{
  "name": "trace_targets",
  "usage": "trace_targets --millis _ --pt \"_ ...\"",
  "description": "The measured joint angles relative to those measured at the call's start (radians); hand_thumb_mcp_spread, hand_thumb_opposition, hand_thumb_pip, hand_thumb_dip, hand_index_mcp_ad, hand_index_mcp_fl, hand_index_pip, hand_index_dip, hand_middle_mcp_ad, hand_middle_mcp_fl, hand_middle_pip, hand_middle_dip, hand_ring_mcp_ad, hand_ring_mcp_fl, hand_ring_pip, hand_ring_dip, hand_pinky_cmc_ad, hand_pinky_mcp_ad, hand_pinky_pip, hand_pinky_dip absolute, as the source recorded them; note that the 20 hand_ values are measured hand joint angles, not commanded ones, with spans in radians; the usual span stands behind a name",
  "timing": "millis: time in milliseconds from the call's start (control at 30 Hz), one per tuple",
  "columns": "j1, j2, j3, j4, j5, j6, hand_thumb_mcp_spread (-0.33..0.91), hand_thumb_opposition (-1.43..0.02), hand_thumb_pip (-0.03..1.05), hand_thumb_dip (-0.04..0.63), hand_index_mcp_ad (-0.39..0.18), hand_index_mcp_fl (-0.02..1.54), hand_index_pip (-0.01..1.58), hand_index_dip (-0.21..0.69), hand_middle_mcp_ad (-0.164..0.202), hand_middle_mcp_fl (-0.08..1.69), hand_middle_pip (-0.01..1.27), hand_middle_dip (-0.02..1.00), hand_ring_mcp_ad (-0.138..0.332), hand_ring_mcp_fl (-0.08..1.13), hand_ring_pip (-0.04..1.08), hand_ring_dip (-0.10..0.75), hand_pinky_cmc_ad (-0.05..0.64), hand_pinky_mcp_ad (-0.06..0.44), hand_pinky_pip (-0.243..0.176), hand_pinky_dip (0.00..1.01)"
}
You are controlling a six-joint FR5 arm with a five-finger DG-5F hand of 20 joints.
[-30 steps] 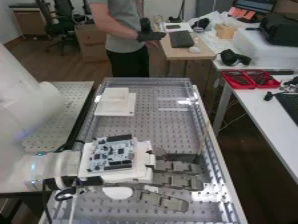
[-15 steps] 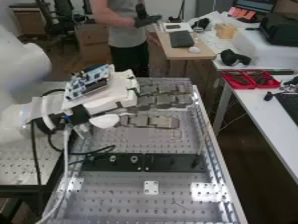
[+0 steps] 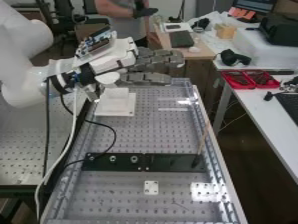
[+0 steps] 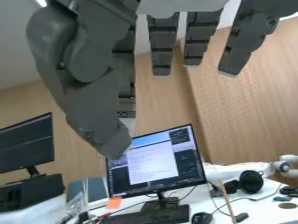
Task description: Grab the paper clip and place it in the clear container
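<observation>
My hand [image 3: 148,77] is raised over the far end of the perforated bench, with straight, spread fingers pointing to the high view's right. Below its wrist side lies a white stepped block [image 3: 116,104]. In the wrist view the hand [image 4: 90,100] has straight fingers and a thumb hanging loose, and nothing is between them. A thin dark line [image 3: 178,204] lies on the near part of the bench; I cannot tell whether it is the paper clip. Transparent edging [image 3: 214,150] runs along the bench's right side; I cannot tell whether it belongs to the clear container.
A black strip [image 3: 143,162] with round fittings crosses the bench, a thin wooden stick [image 3: 201,142] rising from its right end. Nearer is a small white plate [image 3: 151,187]. Cables [image 3: 71,127] hang from the arm at left. Red trays [image 3: 249,79] stand on the side table.
My hand has risen and moved from the bench's near half to above its far end. The black strip, the small white plate and the stepped block are uncovered now.
</observation>
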Motion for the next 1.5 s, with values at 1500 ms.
trace_targets --millis 1500 --pt "0.381 -0.315 0.39 -0.461 0.306 -0.128 0.48 -1.0 0.66 0.278 -0.159 0.58 1.41 0.033 0.075 0.14 0.14 0.2 0.134 0.0 0.14 0.12 0.326 0.274 -0.077 0.42"
